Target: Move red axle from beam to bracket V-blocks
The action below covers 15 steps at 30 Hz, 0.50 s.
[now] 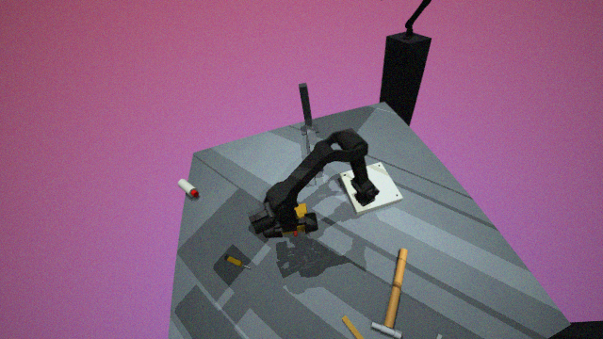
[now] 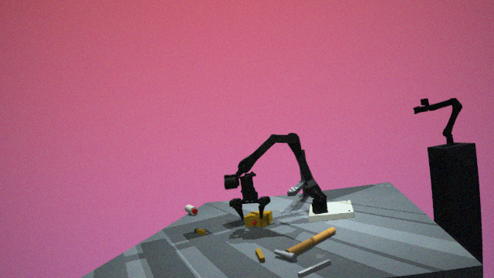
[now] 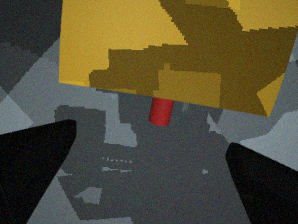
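Pink backdrop glowing behind gray-streaked table (image 1: 438,240) (image 2: 370,239). Gripper (image 1: 289,231) (image 2: 252,219) (image 3: 154,139) hovering, fingers spread, empty. Red axle (image 1: 296,233) (image 2: 254,222) (image 3: 161,112) poking from yellow beam (image 1: 301,210) (image 2: 265,218) (image 3: 135,45). Off-center descent risking finger striking beam; skewed pull possibly dragging it.

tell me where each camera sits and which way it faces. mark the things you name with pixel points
Top: high above the table (image 1: 438,264), looking steeply down; whole arm shows.
Exterior: low beside the table (image 2: 378,247), looking across it; whole arm shows.
Wrist: on the arm near the gripper (image 1: 289,235) (image 2: 251,218) (image 3: 151,137), looking down; only fingertips show.
Top and exterior share the hammer (image 1: 397,284) (image 2: 312,241).
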Tool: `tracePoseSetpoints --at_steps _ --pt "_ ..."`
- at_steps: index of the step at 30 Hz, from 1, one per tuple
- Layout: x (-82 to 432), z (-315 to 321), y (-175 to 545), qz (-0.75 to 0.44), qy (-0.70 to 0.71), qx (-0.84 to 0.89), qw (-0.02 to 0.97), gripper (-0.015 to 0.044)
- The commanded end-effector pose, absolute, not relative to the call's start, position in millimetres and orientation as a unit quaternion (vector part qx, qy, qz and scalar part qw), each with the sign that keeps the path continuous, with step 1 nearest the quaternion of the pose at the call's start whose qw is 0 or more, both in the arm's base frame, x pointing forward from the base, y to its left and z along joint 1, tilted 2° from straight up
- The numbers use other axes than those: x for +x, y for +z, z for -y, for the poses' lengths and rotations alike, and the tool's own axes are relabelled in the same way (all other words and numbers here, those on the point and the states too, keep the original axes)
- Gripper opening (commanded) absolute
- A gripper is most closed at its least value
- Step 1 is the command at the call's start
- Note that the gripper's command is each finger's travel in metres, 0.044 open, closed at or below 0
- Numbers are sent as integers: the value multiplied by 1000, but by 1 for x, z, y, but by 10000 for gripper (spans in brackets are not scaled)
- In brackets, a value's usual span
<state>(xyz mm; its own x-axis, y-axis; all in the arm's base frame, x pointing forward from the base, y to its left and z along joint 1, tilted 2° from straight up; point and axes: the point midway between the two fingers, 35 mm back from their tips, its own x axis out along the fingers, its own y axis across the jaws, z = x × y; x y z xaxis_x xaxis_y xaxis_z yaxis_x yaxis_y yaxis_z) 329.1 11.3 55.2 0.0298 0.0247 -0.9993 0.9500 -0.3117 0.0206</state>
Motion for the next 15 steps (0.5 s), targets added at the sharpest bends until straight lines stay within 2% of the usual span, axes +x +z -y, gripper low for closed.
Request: tracePoseSetpoints --at_steps 1,15 --pt "328 -12 47 -417 -561 586 411 440" --pt "327 -13 28 -417 -561 586 410 440"
